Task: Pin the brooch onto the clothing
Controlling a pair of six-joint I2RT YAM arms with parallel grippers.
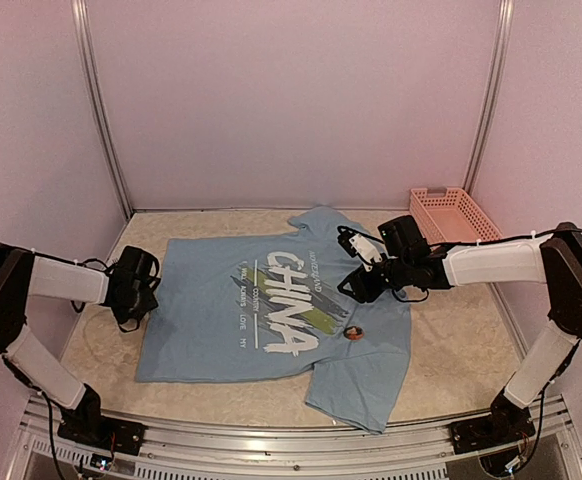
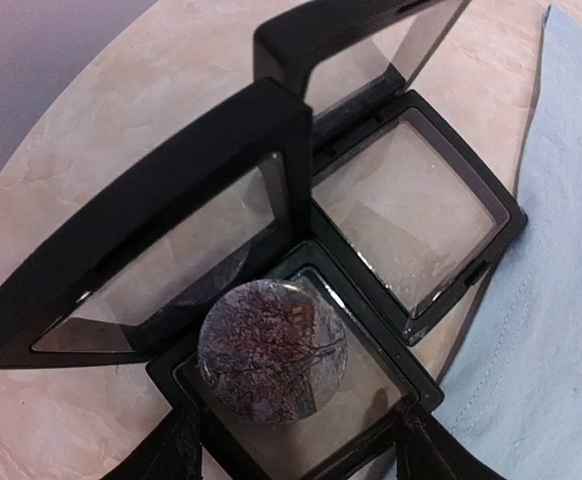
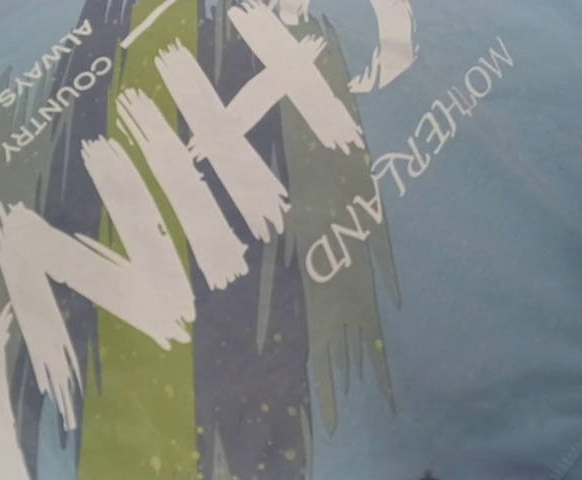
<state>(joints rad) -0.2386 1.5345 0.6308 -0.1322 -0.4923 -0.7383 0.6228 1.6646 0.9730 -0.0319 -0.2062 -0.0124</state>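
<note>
Brooch [image 2: 271, 350], round and mottled, lies in an open black case [image 2: 383, 372] just beside the T-shirt [image 1: 211, 335]. Only the left wrist camera shows it, because overhead the left gripper [image 1: 136, 287] covers it. Its fingers [image 2: 176, 450] straddle the case; whether they grip it is unclear. The right arm bends inward and the right gripper [image 1: 364, 280] hovers over the CHINA print, its jaw width unreadable. A small round badge [image 1: 353, 332] rests on the shirt.

T-shirt [image 1: 201, 330] reads CHINA, MOTHERLAND, COUNTRY, ALWAYS.
</note>
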